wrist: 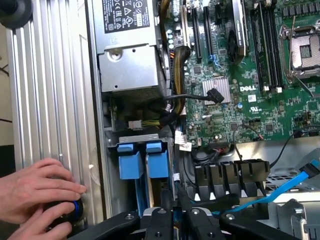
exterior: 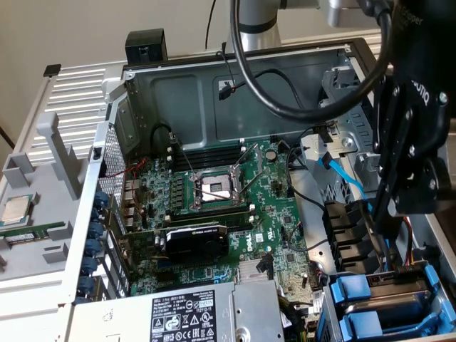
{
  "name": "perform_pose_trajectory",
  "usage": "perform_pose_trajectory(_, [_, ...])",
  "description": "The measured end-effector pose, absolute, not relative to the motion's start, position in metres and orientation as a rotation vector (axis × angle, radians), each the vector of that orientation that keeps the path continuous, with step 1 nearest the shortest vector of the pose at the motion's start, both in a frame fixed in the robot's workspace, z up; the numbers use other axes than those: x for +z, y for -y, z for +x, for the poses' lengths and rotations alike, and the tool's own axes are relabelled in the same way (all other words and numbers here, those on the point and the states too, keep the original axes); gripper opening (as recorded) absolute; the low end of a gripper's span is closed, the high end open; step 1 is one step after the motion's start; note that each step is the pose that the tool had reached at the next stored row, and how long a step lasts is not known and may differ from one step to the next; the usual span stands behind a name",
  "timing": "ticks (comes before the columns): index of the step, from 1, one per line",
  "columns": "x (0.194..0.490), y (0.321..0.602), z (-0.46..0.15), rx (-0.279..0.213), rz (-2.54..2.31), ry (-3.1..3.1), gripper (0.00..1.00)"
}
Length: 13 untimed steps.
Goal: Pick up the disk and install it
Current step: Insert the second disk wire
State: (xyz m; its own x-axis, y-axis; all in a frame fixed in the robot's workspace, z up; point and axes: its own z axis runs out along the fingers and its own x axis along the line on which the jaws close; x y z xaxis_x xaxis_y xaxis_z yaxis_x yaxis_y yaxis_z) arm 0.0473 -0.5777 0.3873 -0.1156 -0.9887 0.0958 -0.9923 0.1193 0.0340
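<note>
Black claw (wrist: 175,220) nearest lens, fingers closed together, pushed down into drive bay beside black fan ducts (wrist: 232,175). Disk in blue plastic carrier (wrist: 145,160) seated in bay, just beside claw tips. Person's hands at knob on ribbed grey table beside case.

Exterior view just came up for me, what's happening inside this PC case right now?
The arm's pincer is shut and down in the open computer case, at the drive bay beside the motherboard. It sits just above the blue carrier frames already seated in the bay; whether it is gripping the disk cannot be told. In the wrist view, a person's hands rest on a blue knob outside the case wall. The grey power supply lies untouched at the case's near edge.
</note>
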Motion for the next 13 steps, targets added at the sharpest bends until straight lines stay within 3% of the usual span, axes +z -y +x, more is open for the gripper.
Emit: perform_pose_trajectory(13, [0.3857,0.5824,0.0475,0.092,2.047,2.3,0.16])
